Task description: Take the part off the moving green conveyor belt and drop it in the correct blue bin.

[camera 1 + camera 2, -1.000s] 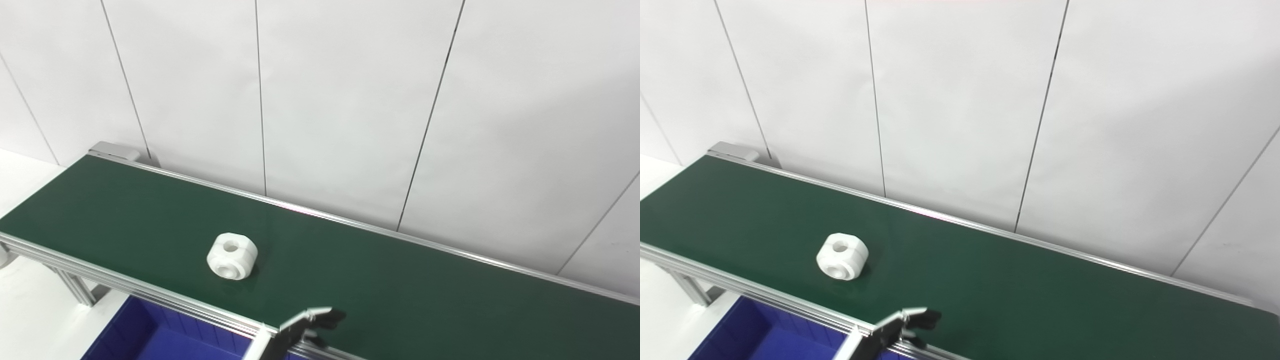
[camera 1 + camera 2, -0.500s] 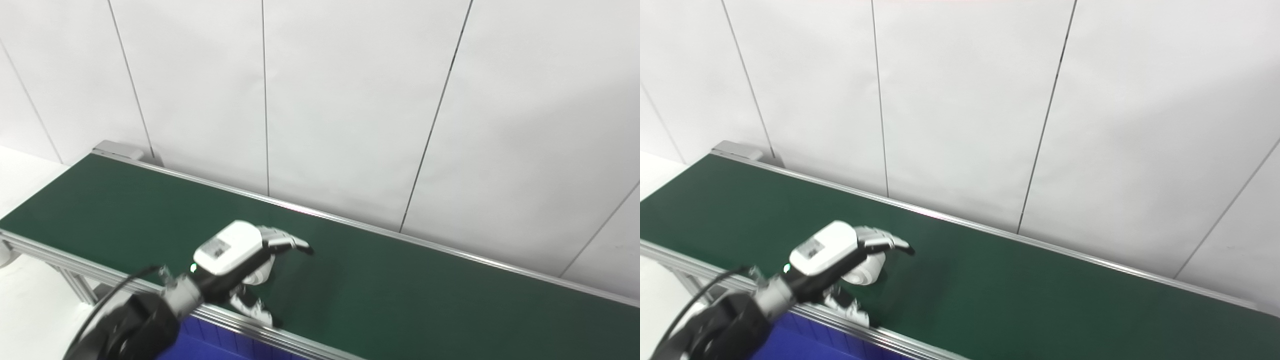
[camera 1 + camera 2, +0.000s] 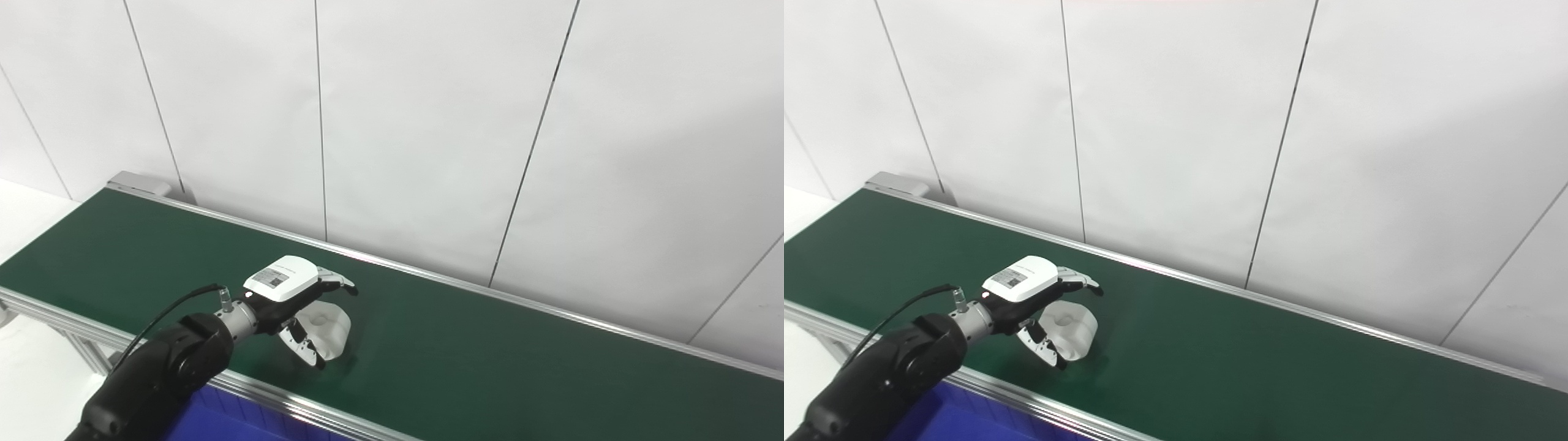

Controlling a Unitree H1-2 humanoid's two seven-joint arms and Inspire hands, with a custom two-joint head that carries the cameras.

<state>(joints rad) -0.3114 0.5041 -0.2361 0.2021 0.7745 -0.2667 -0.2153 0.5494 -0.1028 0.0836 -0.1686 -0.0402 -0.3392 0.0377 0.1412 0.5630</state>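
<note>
So the green conveyor belt [image 3: 490, 355] ran diagonally across the whole shot, from far left down to near right, with just a sliver of the blue bin [image 3: 937, 422] peeking out under its near rail at the bottom left. We only had our left robot hand [image 3: 294, 300] in the picture; the right one wasn't visible at all, so no contest over which was nearer.

The white part [image 3: 1069, 327], a chunky ring-shaped piece with a hole showing on top, sat on the belt about midway between the rails. It lay just past our palm, on the side away from the arm, right in the pocket of the robot hand. Fingers [image 3: 337, 283] arched over its far top edge, thumb [image 3: 306, 349] curled in low on the near side. So we were spread around it, cupping it, but honestly we couldn't tell if the pads were actually touching yet.

Our guess: closing inward was all the next move needed, and quickly, since the belt would carry it rightward out of the pocket.
</note>
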